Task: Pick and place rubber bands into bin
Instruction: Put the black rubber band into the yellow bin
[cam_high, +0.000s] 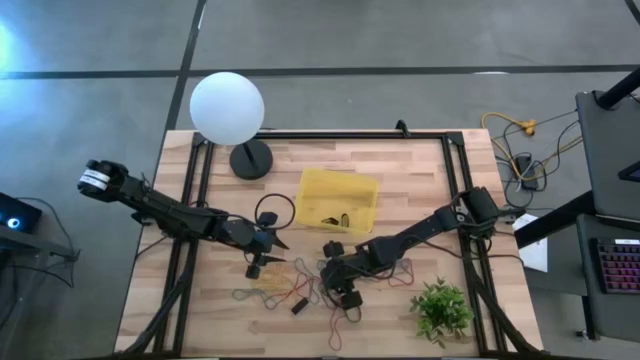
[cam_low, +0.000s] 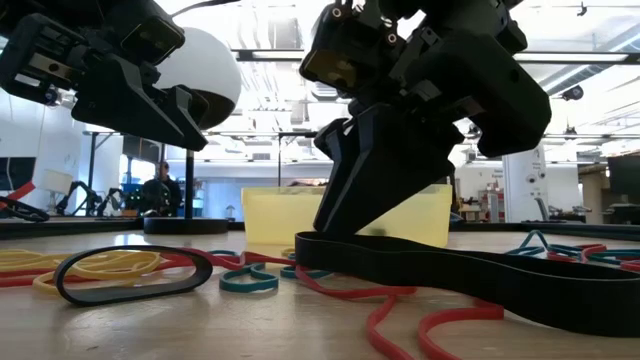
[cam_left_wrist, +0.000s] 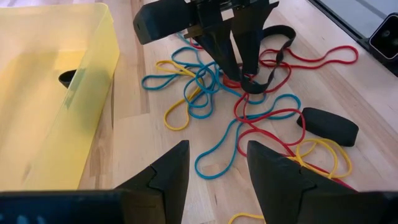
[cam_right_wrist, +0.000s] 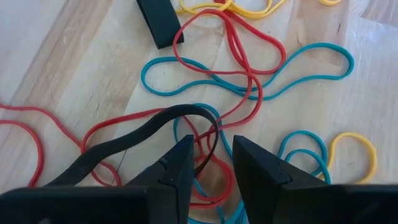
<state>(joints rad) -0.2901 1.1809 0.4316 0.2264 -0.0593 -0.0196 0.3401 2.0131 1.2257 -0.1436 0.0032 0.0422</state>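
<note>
rubber bands (cam_right_wrist: 249, 68) tangled | right gripper (cam_right_wrist: 211, 165) narrow around black band (cam_right_wrist: 149, 134) | left gripper (cam_left_wrist: 217, 168) wide | bin (cam_high: 338, 200) near

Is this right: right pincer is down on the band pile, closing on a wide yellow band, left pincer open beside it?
Not quite. The band between the right pincer fingers is black, not yellow, as the right wrist view shows. The rest holds: it is down on the pile, and the left pincer is open nearby.

White globe lamp (cam_high: 227, 108) by table's (cam_high: 420, 170) far edge — green plant (cam_high: 441, 309) near corner.
</note>
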